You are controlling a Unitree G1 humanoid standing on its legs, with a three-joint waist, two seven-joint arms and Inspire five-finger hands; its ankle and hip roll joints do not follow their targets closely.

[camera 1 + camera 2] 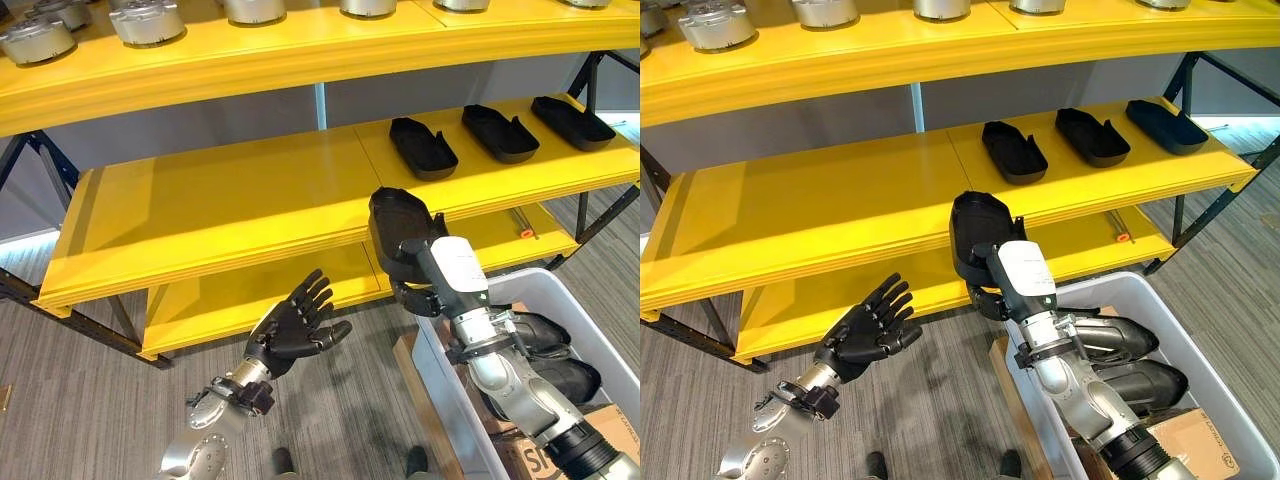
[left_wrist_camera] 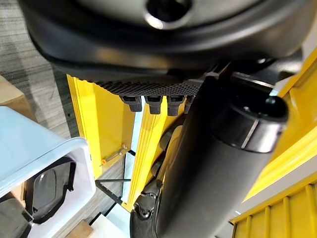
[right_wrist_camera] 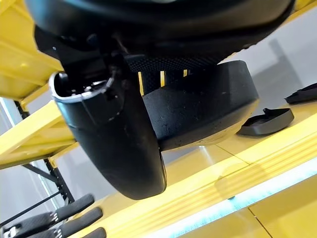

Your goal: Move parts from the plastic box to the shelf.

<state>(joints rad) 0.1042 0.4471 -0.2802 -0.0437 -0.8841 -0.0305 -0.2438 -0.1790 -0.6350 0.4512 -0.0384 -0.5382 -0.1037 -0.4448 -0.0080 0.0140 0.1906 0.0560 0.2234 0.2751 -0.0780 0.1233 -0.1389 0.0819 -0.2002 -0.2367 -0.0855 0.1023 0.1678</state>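
One black part (image 1: 398, 232) gripped in right hand (image 1: 420, 290) at frame centre, fingers curled round it, long axis pointing up toward middle shelf (image 1: 230, 200) edge just above. Three matching parts (image 1: 422, 147) upper right on that shelf. Left hand (image 1: 295, 325) lower centre-left, fingers spread, empty, farther off. More parts in plastic box (image 1: 545, 290) lower right.

The fingers of the right hand (image 1: 425, 290) are partly hidden behind the black part (image 1: 392, 228) held there. The plastic box (image 1: 1230, 385) is cut off at the 4 o'clock corner. Metal parts (image 1: 145, 20) on the top shelf (image 1: 250, 55) are cropped at 12 o'clock.
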